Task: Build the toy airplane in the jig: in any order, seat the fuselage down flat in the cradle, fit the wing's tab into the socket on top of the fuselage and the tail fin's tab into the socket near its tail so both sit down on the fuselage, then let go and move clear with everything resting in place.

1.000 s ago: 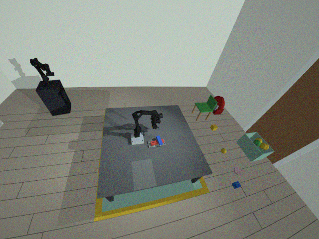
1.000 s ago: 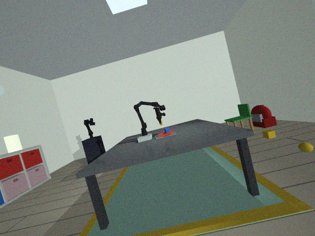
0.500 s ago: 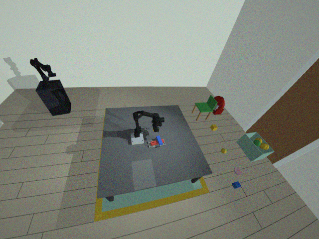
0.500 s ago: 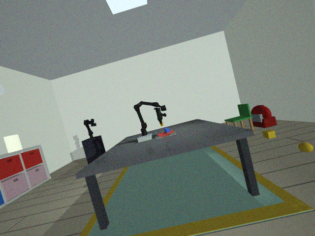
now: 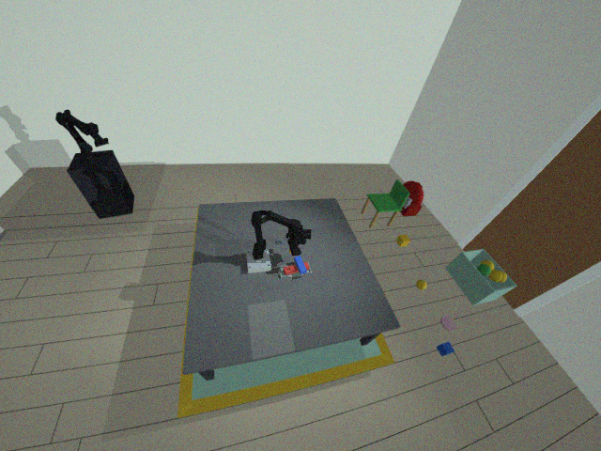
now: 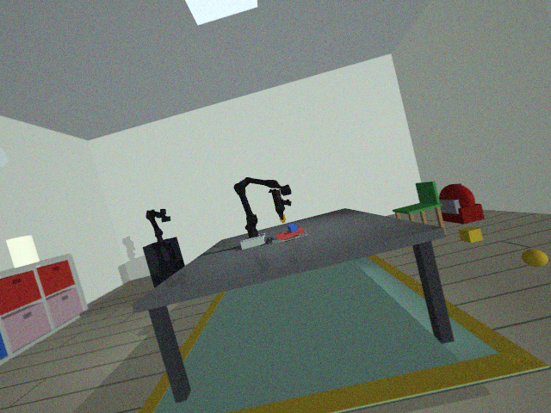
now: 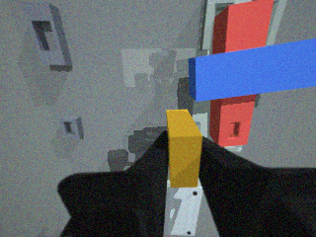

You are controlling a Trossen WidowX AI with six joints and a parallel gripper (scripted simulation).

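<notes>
My gripper (image 5: 294, 253) (image 6: 281, 217) (image 7: 177, 135) is shut on the yellow tail fin (image 6: 282, 219) (image 7: 184, 163), holding it above the table, beside the tail end of the fuselage. The red fuselage (image 5: 289, 270) (image 6: 284, 235) (image 7: 243, 27) lies in the pale grey cradle (image 7: 277, 20) and looks level. The blue wing (image 5: 300, 265) (image 6: 292, 228) (image 7: 257, 69) lies across the top of the fuselage; its tab and the socket under it are hidden. The small tail socket (image 7: 234, 129) is empty and shows to the right of the fin in the wrist view.
Two grey holders, a larger one (image 7: 60, 39) and a smaller one (image 7: 79, 127), stand on the table (image 5: 223, 310) (image 6: 355, 235) left of the fin in the wrist view. The white arm base (image 5: 259, 266) (image 6: 252, 243) (image 7: 184, 212) is close to the cradle's tail end.
</notes>
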